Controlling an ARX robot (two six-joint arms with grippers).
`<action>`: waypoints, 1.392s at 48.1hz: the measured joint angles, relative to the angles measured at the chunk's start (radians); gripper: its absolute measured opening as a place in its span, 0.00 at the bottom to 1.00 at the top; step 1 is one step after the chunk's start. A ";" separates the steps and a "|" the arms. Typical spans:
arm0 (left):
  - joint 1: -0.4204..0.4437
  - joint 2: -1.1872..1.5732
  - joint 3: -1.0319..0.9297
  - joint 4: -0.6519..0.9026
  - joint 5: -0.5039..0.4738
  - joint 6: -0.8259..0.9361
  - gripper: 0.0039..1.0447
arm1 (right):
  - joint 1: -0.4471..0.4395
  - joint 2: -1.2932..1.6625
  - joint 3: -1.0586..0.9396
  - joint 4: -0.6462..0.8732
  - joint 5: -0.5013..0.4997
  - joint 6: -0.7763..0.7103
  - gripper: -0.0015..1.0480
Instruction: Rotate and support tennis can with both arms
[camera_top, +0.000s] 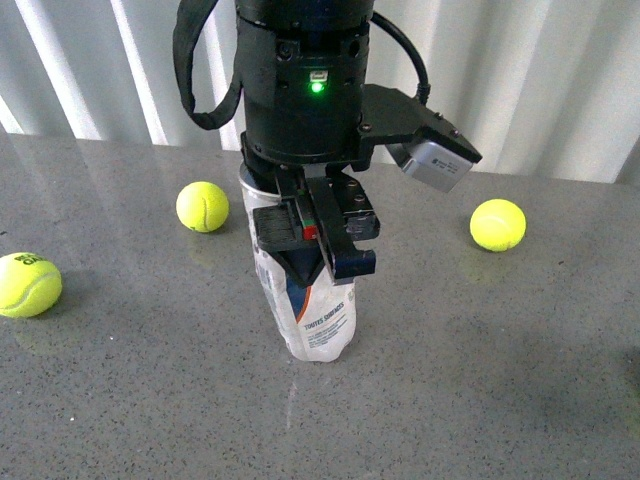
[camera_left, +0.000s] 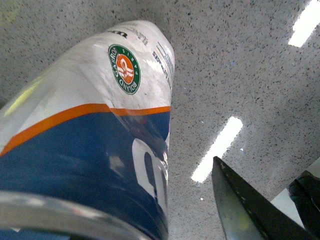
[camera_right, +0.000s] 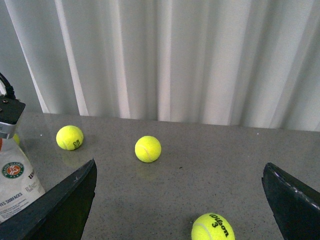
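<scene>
The tennis can (camera_top: 318, 320) stands nearly upright on the grey table, its white end down and its blue-white-orange label showing. My left gripper (camera_top: 315, 240) hangs over its upper part, open, with the grey camera box (camera_top: 435, 158) on its side. In the left wrist view the can (camera_left: 100, 135) fills the near side, and one black finger (camera_left: 245, 205) stands apart from it with a gap; the other finger is hidden. My right gripper (camera_right: 180, 200) is wide open and empty, low over the table, with the can (camera_right: 15, 190) beside it.
Three yellow-green tennis balls lie on the table (camera_top: 520, 380) in the front view: one (camera_top: 202, 206) behind-left of the can, one (camera_top: 28, 284) far left, one (camera_top: 497, 224) at the right. A ball (camera_right: 212, 227) lies between my right fingers. White curtains stand behind.
</scene>
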 joint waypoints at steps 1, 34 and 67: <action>-0.003 0.002 0.008 0.000 0.001 0.000 0.40 | 0.000 0.000 0.000 0.000 0.000 0.000 0.93; -0.002 -0.134 -0.040 0.164 0.123 -0.159 0.94 | 0.000 0.000 0.000 0.000 0.000 0.000 0.93; 0.186 -0.590 -1.022 1.817 -0.263 -0.742 0.48 | 0.000 0.000 0.000 0.000 0.003 0.000 0.93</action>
